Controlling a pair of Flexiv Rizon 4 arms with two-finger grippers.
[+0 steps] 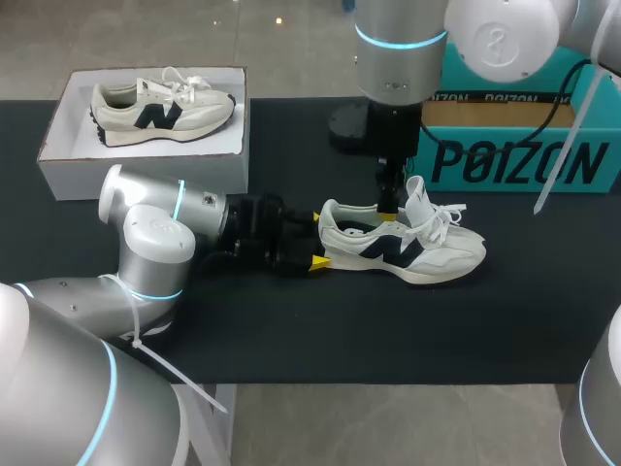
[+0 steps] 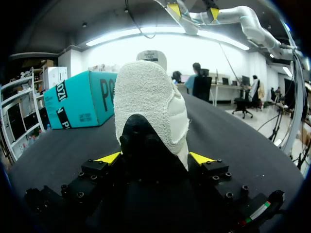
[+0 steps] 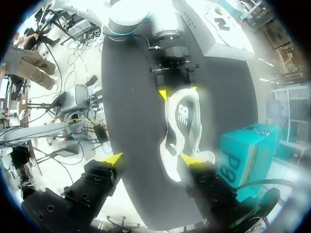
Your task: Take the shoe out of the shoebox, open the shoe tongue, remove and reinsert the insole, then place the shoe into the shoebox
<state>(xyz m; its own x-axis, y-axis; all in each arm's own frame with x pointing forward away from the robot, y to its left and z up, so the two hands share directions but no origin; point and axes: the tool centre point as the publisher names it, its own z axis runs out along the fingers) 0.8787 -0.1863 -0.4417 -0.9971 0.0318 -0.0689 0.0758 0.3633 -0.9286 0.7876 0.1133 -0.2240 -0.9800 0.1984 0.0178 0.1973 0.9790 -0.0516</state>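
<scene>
Shoe is out on the black worktop, upright on its sole. The heel is tucked into the left jaws and the toe points straight away from them.

The left jaws look clamped on that heel. From the left wrist cam there's a yellow tip snug against each side of it. The right wrist cam, looking down, shows the same two tips hugging the back of the shoe.

The right jaws hang above the shoe, spread wide with nothing between them. In the head view they sit over the opening, right by the tongue, which is standing up. The laces are loose and flop out on the side of the tongue away from the left jaws. Straight under the right jaws you can see into the shoe, where the dark insole is lying flat inside.

The white shoebox is well apart from both jaws, back beyond the left arm. It's open on top with a second shoe sitting in it.

A teal box stands at the back of the worktop, past the right jaws. From the left jaws it's ahead and off to one side of the shoe, not touching it.
</scene>
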